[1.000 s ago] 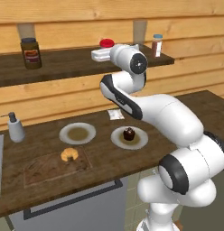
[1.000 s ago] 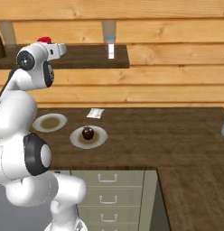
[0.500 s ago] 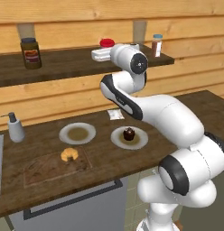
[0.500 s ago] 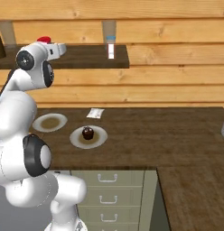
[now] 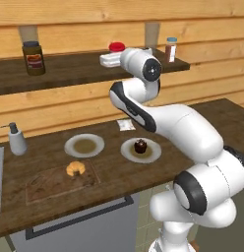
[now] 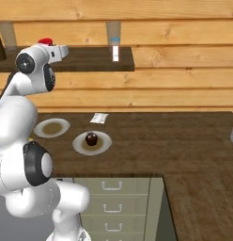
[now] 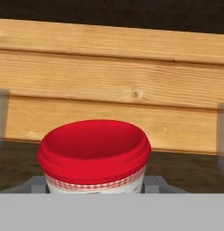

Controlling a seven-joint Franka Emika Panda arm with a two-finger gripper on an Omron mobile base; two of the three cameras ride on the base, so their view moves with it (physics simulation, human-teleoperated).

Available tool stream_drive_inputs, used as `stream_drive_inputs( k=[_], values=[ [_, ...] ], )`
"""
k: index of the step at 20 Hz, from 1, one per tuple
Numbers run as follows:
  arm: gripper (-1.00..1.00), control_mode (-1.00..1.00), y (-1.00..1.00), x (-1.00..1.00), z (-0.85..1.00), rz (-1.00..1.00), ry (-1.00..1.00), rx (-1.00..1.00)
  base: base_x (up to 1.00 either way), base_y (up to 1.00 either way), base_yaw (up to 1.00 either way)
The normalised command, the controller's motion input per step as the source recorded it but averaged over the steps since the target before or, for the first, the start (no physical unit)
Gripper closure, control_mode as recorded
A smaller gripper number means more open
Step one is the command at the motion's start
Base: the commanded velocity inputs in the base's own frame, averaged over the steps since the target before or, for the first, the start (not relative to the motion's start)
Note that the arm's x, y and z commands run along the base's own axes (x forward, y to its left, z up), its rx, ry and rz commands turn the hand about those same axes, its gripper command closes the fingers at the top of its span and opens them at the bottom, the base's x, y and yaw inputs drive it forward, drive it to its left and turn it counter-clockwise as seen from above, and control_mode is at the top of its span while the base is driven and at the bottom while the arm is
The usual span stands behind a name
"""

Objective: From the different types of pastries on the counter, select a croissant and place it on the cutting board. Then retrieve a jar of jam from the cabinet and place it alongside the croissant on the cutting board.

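Note:
The jar of jam (image 7: 93, 153), squat with a bright red top, sits right between my fingertips in the hand view, with a wooden wall behind it. My gripper (image 5: 110, 60) is up on the shelf, shut on the jar of jam (image 5: 116, 47), whose red top shows just above the hand. From the right base view the red top of the jar (image 6: 45, 41) peeks over the gripper (image 6: 59, 51). The golden croissant (image 5: 75, 168) lies on the dark cutting board (image 5: 45, 187) at the counter's front left. A dark cupcake (image 5: 139, 145) sits on a pale plate (image 5: 152, 153).
A tall dark jar with a red label (image 5: 33, 57) stands at the shelf's left, and a slim blue-lidded jar (image 5: 170, 49) at its right end. On the counter are a bare plate (image 5: 84, 145), a soap dispenser (image 5: 16, 139) and a paper napkin (image 5: 126, 125).

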Motion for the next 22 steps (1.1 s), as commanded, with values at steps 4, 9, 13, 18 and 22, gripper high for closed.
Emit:
stream_drive_inputs(
  k=[4,9,13,18,22],
  values=[
    [1.00,-1.00,0.00,-0.94,0.10,0.00,-0.13,0.00,0.00,0.00,0.00],
    [1.00,-1.00,0.00,-1.00,0.10,0.00,-0.16,0.00,0.00,0.00,0.00],
    [1.00,-1.00,0.00,-1.00,0.00,-0.07,-0.03,0.00,0.00,0.00,0.00],
    [1.00,-1.00,0.09,-1.00,0.00,-0.21,0.04,0.00,0.00,0.00,0.00],
    [1.00,-1.00,0.20,-1.00,-0.12,-0.35,0.18,0.00,0.00,0.00,0.00]
  ],
)
